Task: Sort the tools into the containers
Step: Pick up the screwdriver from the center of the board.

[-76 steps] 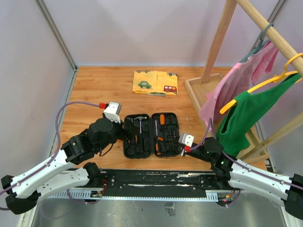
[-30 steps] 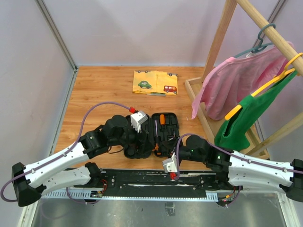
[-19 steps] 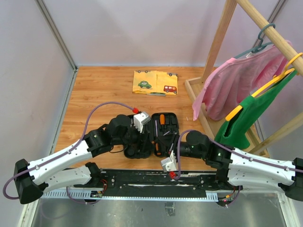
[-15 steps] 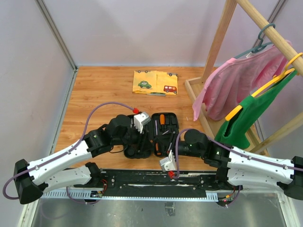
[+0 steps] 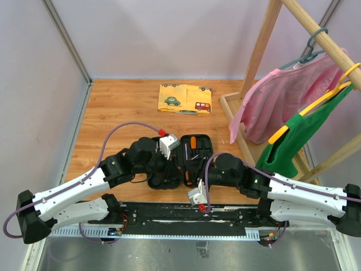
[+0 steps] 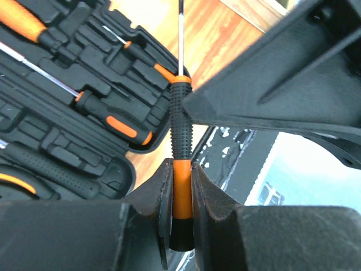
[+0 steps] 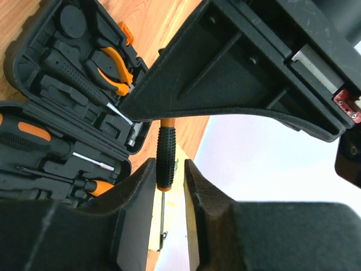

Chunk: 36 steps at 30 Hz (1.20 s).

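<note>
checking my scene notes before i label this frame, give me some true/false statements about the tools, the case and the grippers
1. The tool case lies open. True.
2. The left gripper holds nothing. False: it is shut on the handle of an orange-and-black screwdriver.
3. The orange-handled pliers sit in the case. True.
4. The yellow cloth lies inside the case. False: it lies on the table, beyond the case.
5. The right gripper is at the far side of the table from the left one. False: the two meet close together by the case.
</note>
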Each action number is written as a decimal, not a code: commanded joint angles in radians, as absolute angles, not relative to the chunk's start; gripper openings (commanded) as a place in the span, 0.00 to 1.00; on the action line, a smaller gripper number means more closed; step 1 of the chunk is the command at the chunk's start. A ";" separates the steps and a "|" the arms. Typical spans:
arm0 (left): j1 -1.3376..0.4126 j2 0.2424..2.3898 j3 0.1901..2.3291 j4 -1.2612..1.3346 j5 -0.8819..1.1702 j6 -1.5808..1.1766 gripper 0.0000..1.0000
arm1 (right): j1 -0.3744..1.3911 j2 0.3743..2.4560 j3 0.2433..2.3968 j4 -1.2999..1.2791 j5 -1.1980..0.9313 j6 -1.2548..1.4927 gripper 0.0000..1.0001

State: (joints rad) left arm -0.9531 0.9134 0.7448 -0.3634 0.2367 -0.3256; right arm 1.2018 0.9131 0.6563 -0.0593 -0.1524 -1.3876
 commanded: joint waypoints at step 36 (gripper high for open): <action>-0.937 0.887 0.755 -0.394 0.034 -0.337 0.01 | 1.220 0.564 0.315 0.403 0.299 0.086 0.69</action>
